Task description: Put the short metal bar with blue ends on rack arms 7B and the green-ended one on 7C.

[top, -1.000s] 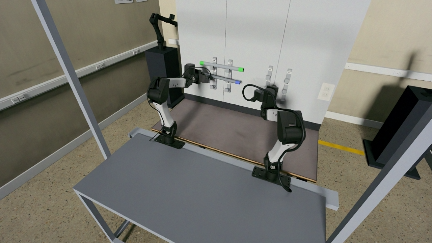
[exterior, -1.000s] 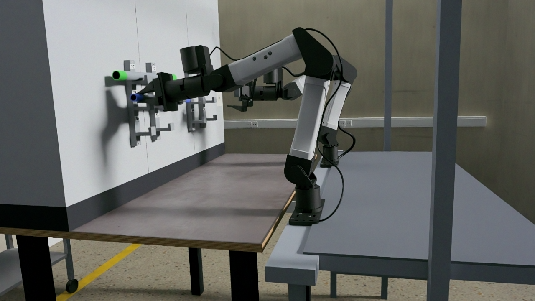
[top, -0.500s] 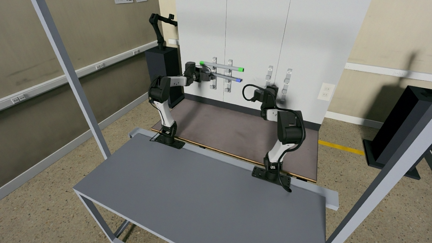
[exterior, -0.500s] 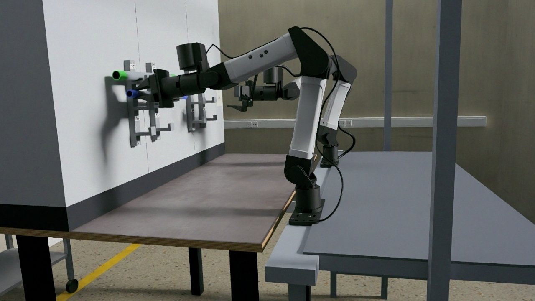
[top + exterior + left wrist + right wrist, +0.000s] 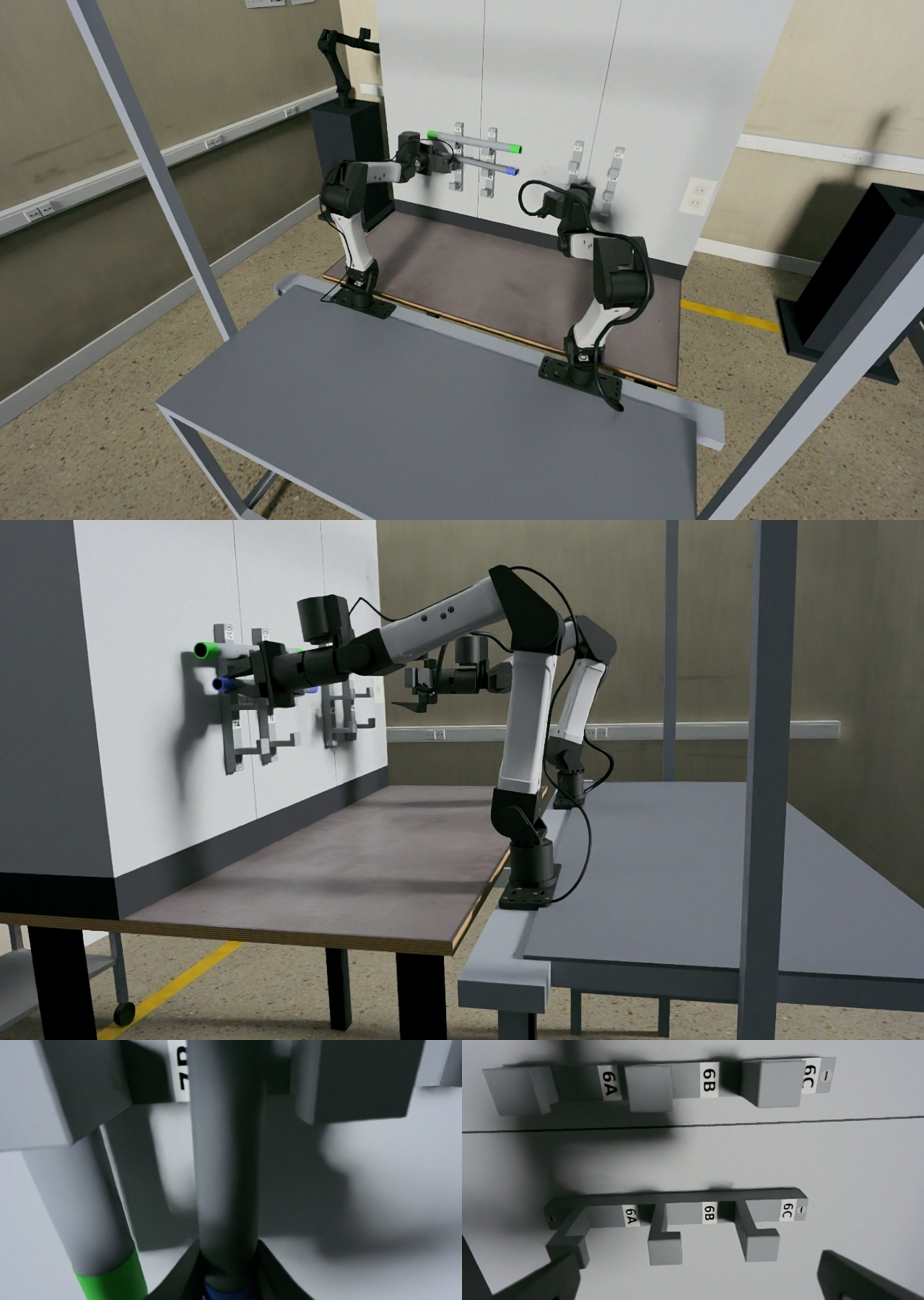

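The green-ended bar [image 5: 474, 141] [image 5: 206, 650] [image 5: 86, 1220] lies across the upper rack arms labelled 7C. My left gripper [image 5: 235, 680] [image 5: 228, 1250] is shut on the blue-ended bar [image 5: 489, 166] [image 5: 222, 684] [image 5: 227, 1166] close to one blue end. That bar is roughly level, below the green-ended bar and seemingly a little above the 7B arms. In the left wrist view it partly covers the 7B label [image 5: 182, 1076], and a 7B arm [image 5: 364, 1080] shows beside it. Contact with the arms is not clear. My right gripper [image 5: 698, 1262] is open and empty, facing the other rack.
The lower arms of rack 7 [image 5: 455, 185] [image 5: 230, 746] stick out below the held bar. Rack 6 [image 5: 678, 1195], labelled 6A to 6C, holds no bar and stands in front of my right gripper. The brown bench [image 5: 517, 278] [image 5: 323, 856] runs below both racks.
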`<state>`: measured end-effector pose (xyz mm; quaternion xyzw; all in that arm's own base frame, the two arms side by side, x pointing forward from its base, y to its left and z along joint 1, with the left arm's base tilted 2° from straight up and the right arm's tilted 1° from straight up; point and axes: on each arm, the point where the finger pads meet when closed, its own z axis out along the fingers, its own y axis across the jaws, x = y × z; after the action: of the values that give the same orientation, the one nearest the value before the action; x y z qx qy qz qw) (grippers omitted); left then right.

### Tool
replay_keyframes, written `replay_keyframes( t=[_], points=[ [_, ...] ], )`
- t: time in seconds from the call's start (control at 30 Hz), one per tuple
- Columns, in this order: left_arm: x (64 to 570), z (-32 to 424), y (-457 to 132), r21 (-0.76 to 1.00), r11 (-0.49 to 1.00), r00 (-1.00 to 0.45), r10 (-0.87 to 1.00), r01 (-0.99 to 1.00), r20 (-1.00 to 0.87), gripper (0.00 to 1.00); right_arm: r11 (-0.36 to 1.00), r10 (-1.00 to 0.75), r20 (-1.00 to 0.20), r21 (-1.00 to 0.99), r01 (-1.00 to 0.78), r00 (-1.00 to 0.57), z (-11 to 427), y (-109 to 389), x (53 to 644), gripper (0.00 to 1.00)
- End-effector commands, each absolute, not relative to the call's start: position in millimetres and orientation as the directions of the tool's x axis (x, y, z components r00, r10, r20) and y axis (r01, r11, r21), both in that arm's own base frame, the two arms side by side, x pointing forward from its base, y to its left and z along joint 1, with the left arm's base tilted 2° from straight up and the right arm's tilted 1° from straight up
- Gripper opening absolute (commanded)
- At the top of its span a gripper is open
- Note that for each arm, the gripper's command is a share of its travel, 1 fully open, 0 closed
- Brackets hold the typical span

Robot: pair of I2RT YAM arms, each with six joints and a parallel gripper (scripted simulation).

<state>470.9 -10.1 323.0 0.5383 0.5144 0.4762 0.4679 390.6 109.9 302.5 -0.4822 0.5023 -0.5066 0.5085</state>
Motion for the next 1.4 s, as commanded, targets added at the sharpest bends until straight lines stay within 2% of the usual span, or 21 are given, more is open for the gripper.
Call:
replay_keyframes(
  t=[0.0,1.37],
  points=[
    [479,368,-6,0.999,0.018,0.003,1.0,-0.027,-0.018,0.0,0.009,-1.0,-0.009,-1.0,0.009,-0.014,296,107,388,1.0],
    [493,369,-5,0.999,0.018,0.003,1.0,-0.027,-0.018,0.0,0.009,-1.0,-0.009,-1.0,0.009,-0.014,296,107,388,1.0]
  ],
)
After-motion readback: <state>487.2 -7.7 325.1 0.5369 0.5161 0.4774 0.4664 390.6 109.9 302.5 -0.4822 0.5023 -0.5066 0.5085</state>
